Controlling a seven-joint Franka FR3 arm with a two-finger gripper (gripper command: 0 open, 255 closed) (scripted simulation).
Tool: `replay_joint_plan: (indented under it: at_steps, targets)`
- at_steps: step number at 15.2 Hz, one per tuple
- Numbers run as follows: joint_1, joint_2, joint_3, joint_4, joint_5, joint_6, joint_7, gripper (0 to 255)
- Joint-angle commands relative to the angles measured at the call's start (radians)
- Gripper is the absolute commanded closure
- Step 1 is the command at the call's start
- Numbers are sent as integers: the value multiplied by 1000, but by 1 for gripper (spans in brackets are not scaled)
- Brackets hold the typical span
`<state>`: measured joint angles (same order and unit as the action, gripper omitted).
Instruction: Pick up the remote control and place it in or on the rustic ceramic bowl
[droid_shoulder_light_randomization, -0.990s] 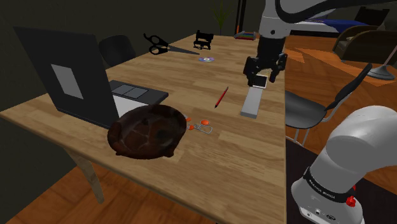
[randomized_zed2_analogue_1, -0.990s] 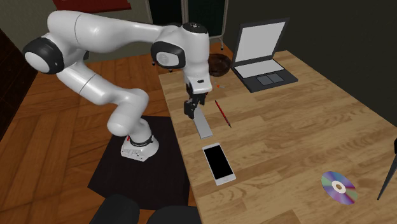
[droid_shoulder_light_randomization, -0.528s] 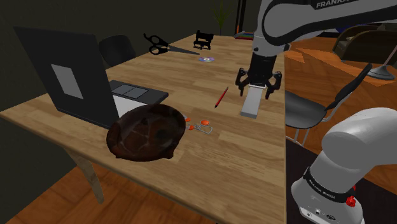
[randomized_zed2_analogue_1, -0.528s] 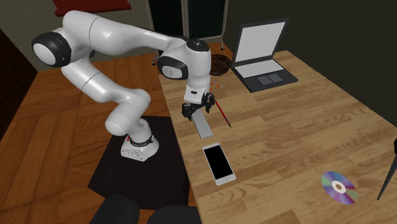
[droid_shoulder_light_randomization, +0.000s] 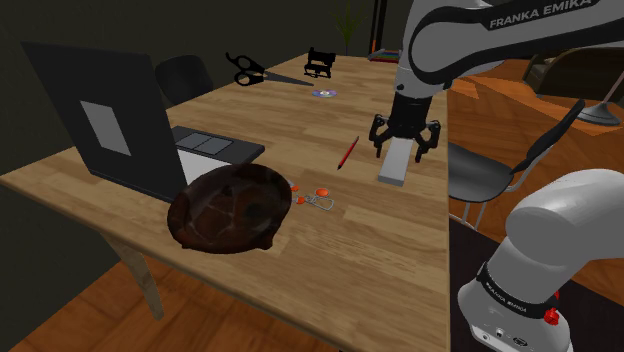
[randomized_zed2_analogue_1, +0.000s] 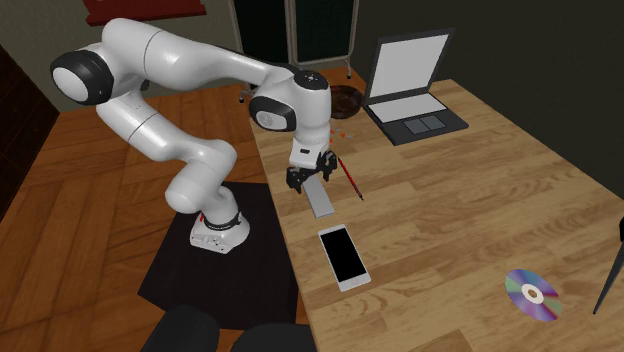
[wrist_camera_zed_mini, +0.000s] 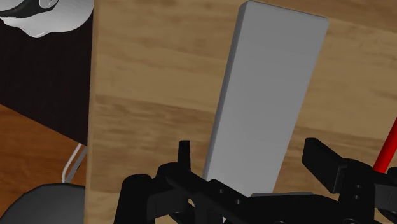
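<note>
Shoulder view, read from its left across: what is seen on the table (droid_shoulder_light_randomization: 400, 250)?

An open laptop (droid_shoulder_light_randomization: 110, 130) is seen at the left, with a dark brown bowl (droid_shoulder_light_randomization: 230, 208) just in front of it. A red pen (droid_shoulder_light_randomization: 347, 152) comes next. Furthest right, a plain grey remote control (droid_shoulder_light_randomization: 393, 168) is laid flat near the table's edge.

How is the gripper (droid_shoulder_light_randomization: 405, 150) placed against the remote control?

It is pointed down over the remote control, with one black finger on each side of the slab. The stretch of the slab nearer the camera is left uncovered.

Is the remote control held?

No. In the wrist view the fingers (wrist_camera_zed_mini: 184, 156) are spread wide and the grey slab runs between them. A strip of wood is visible between the slab and each finger, so nothing is clasped. The red pen is seen just beyond one finger.

What is shown by the second exterior view, again from its left?

The white arm (randomized_zed2_analogue_1: 170, 50) is bent over the table's edge, and the gripper is set over the remote control. A phone (randomized_zed2_analogue_1: 343, 256) is laid just past the remote control's nearer end, and the pen lies just beside it. The bowl is found beside the laptop at the far end, well apart from the remote control. A disc (randomized_zed2_analogue_1: 532, 294) lies well off to the right.
</note>
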<state>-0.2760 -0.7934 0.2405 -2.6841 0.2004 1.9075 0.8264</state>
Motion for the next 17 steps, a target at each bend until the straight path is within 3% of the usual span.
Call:
replay_joint_plan:
  at_steps: [1,2,3,12,17]
  targets:
    - [0,0,0,0,0,0,0,0]
    - [0,0,0,0,0,0,0,0]
    - [0,0,0,0,0,0,0,255]
    - [0,0,0,0,0,0,0,255]
    - [-4,-9,-11,61,-11,-71,3,255]
